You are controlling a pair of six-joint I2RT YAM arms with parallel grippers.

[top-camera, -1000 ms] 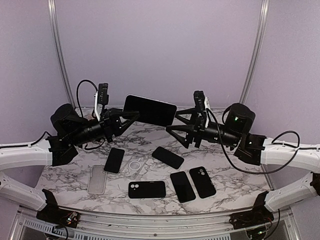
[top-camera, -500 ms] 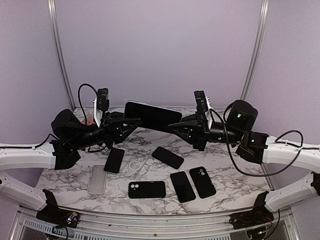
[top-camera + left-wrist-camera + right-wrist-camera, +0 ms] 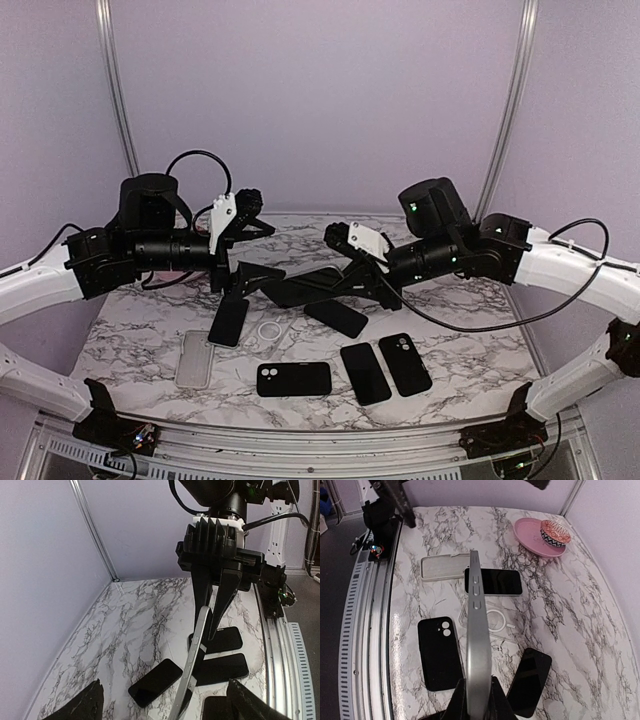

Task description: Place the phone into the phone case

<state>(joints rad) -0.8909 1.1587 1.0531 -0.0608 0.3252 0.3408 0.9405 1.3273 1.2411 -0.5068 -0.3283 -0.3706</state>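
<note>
A large phone (image 3: 292,292) hangs well above the table, and my right gripper (image 3: 335,283) is shut on one end of it. The right wrist view shows it edge-on as a grey strip (image 3: 477,625) rising from between the closed fingers (image 3: 458,700) of the right gripper (image 3: 477,704). Under it on the table lies a clear phone case (image 3: 496,619) with a ring, which also shows in the top view (image 3: 268,335). My left gripper (image 3: 266,250) is open and apart from the phone's other end. In its own view the left gripper (image 3: 160,711) shows wide-spread fingertips (image 3: 75,709) and the phone (image 3: 192,662) passes between them untouched.
On the marble lie a black case (image 3: 293,379) with camera holes, a pale case (image 3: 194,358), a second black case (image 3: 405,363) and three dark phones (image 3: 228,320) (image 3: 337,316) (image 3: 365,372). A pink plate (image 3: 532,542) holding a patterned bowl (image 3: 555,531) sits at the back left.
The left gripper let go of the phone, opened and moved down a little. The right gripper shut on the phone and carried it down a little, still well above the table.
</note>
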